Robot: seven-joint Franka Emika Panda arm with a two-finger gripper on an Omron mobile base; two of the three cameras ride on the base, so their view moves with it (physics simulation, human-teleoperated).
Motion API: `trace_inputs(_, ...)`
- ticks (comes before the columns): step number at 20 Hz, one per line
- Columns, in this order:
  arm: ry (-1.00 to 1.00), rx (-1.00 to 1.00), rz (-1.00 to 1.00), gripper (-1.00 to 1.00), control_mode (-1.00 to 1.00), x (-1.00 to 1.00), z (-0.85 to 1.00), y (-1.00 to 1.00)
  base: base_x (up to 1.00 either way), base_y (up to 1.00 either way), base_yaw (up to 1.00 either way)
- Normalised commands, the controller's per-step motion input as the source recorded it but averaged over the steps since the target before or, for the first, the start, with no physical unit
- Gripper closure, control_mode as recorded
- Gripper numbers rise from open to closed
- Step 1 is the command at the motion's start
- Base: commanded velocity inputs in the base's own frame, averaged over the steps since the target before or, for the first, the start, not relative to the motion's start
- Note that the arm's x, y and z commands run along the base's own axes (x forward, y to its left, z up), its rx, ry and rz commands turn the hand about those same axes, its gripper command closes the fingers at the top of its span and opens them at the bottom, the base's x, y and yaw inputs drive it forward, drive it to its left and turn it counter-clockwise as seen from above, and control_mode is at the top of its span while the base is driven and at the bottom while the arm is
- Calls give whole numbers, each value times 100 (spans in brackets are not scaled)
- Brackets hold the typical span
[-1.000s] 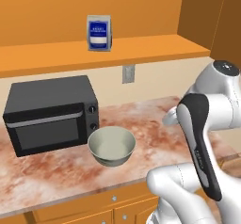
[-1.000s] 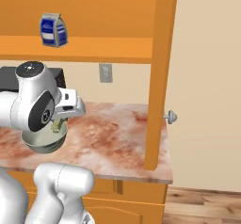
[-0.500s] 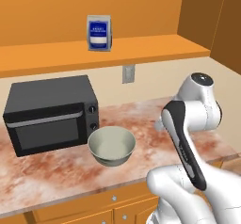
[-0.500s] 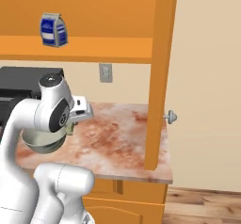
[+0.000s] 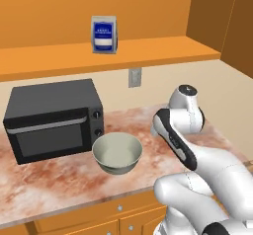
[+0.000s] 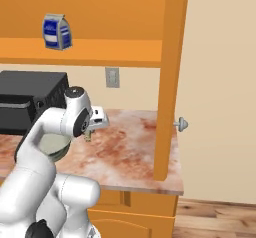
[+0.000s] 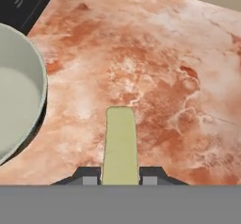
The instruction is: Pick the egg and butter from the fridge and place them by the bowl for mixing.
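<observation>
The claw (image 7: 120, 177) grips the butter (image 7: 120, 145) above the marbled bench (image 7: 155, 72), the bowl (image 7: 19, 96) just beside it.

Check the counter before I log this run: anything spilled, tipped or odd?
Nothing stands out. The bowl sits upright by the microwave, the counter shows no spill, and the pincer holds the butter above it.

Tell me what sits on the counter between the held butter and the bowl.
Nothing: in the hand view, bare marbled counter runs from the butter, clamped in the gripper, to the bowl's rim.
</observation>
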Motion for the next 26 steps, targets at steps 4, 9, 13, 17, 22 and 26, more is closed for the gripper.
trace_inputs(4, 0, 0, 1, 100, -100, 83, -53, 4, 0, 0, 0)
trace_inputs(9, 0, 0, 0, 100, -100, 67, -43, 24, 0, 0, 0)
trace_inputs(13, 0, 0, 0, 100, -100, 27, -12, 8, 0, 0, 0)
trace_inputs(17, 0, 3, 0, 100, -100, 0, -5, 0, 0, 0, 0)
trace_inputs(22, 0, 10, 0, 100, -100, 0, -23, 4, 0, 0, 0)
trace_inputs(26, 0, 9, 0, 100, -100, 0, -23, 3, 0, 0, 0)
